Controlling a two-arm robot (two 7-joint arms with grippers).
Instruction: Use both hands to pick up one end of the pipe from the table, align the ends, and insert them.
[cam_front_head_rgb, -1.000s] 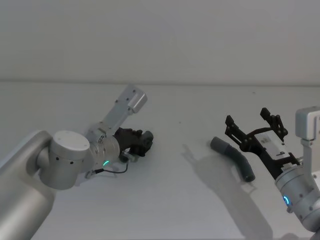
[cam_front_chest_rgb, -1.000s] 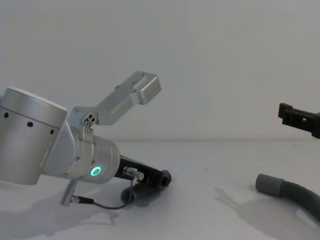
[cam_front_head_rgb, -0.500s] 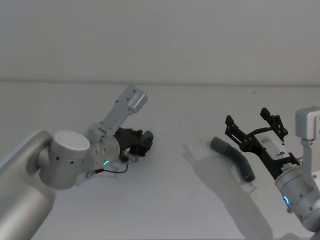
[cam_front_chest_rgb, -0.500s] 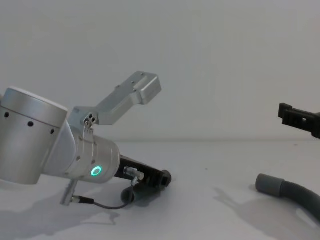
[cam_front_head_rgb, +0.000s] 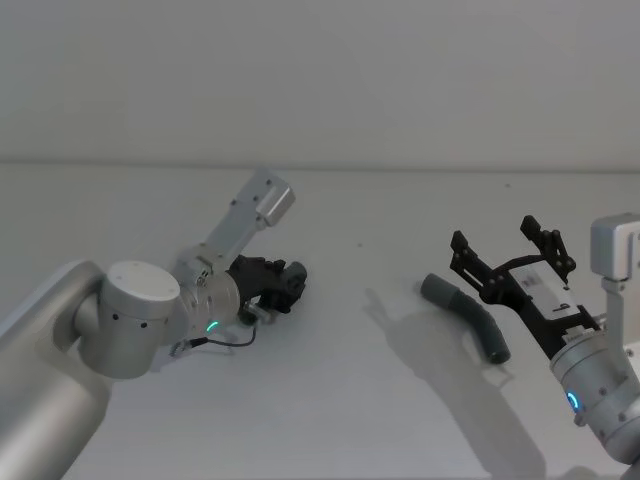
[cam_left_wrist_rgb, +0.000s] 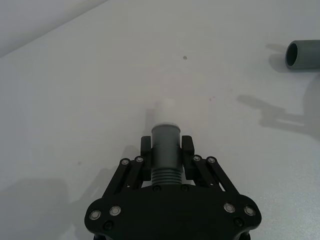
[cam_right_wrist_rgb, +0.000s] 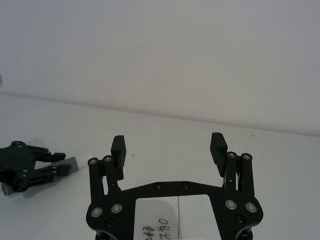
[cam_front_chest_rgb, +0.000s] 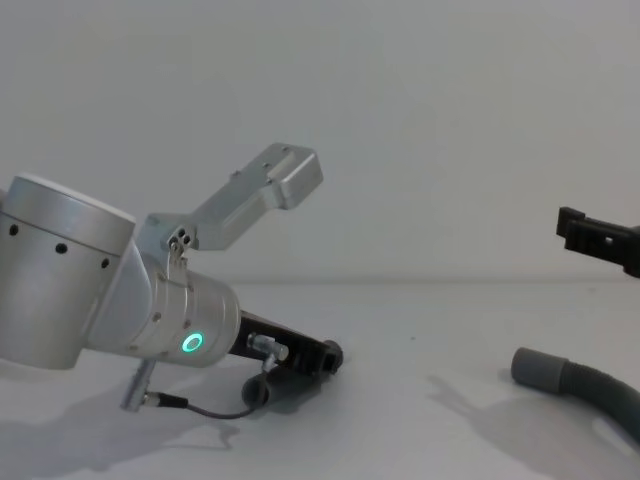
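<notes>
On the left of the counter (cam_front_head_rgb: 330, 400), the left end effector (cam_left_wrist_rgb: 166, 150) sits low, pinching the tube (cam_left_wrist_rgb: 165, 135) — its grey tip (cam_left_wrist_rgb: 166, 110) pokes out past the fingers, towards the right. The right end effector (cam_front_head_rgb: 503, 245) hovers with fingers spread wide above the hose (cam_front_head_rgb: 468, 312), which lies on the counter's right side, its cuff (cam_left_wrist_rgb: 302, 55) facing left — well apart from the tip.

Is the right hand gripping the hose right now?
No: the right hand is open with nothing between its fingers, and the hose lies on the table.
</notes>
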